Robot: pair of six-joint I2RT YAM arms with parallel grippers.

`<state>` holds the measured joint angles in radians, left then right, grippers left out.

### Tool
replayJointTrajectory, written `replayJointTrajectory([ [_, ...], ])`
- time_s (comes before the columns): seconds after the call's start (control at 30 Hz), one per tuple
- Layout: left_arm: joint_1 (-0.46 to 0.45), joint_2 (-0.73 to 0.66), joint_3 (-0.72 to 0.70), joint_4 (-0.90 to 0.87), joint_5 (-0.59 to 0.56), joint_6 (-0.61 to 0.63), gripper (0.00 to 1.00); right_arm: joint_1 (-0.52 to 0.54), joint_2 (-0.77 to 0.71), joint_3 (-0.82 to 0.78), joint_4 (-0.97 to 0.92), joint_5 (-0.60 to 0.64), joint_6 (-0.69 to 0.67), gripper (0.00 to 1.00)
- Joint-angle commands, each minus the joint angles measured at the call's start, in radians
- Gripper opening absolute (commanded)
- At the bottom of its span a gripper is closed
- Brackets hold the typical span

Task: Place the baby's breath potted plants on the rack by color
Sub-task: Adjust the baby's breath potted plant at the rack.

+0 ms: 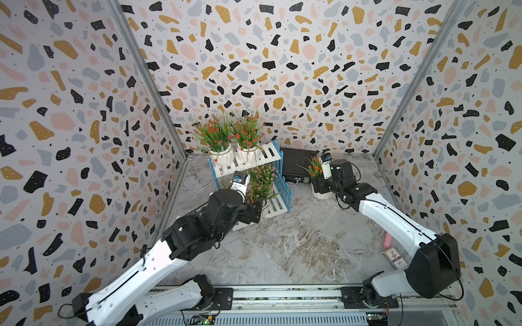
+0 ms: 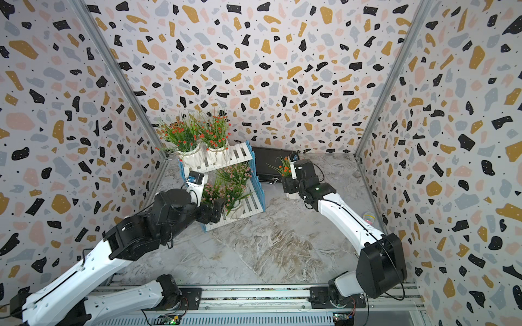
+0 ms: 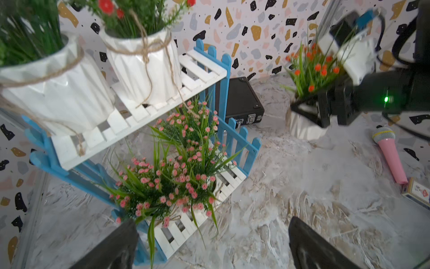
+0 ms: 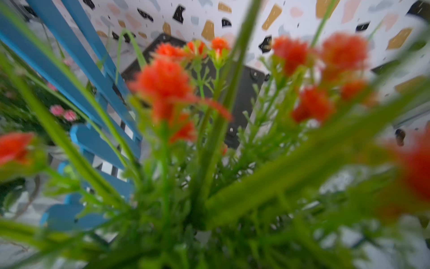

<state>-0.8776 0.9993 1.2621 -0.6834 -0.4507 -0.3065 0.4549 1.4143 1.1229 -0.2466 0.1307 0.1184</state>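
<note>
My right hand gripped the orange plant above the counter, the rack with its bare top-shelf end lying to its left, while my left hand hung open.

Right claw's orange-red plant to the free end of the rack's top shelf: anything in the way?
Only the black case on the table between the orange-red plant and the rack. The blue side panel rises above the free slats at that end; probably lift over it or come in from the front.
</note>
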Motion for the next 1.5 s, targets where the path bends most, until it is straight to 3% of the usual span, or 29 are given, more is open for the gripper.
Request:
replayJointTrajectory([
  [0.0,0.028,0.100,0.091,0.081,-0.071,0.003,0.99,-0.008,-0.072,-0.039,0.105,-0.030,0.051,0.79],
  [0.23,0.105,0.277,0.231,0.072,-0.086,-0.079,0.99,-0.027,-0.091,-0.136,0.132,-0.078,0.068,0.79],
  [0.43,0.145,0.346,0.260,0.113,-0.086,-0.126,0.99,-0.042,-0.087,-0.167,0.161,-0.123,0.078,0.79],
  [0.97,0.210,0.457,0.338,0.199,-0.151,-0.100,0.99,-0.058,-0.078,-0.183,0.176,-0.178,0.072,0.79],
  [1.47,0.235,0.562,0.491,0.145,-0.161,-0.063,0.99,-0.059,-0.072,-0.183,0.186,-0.192,0.069,0.81],
])
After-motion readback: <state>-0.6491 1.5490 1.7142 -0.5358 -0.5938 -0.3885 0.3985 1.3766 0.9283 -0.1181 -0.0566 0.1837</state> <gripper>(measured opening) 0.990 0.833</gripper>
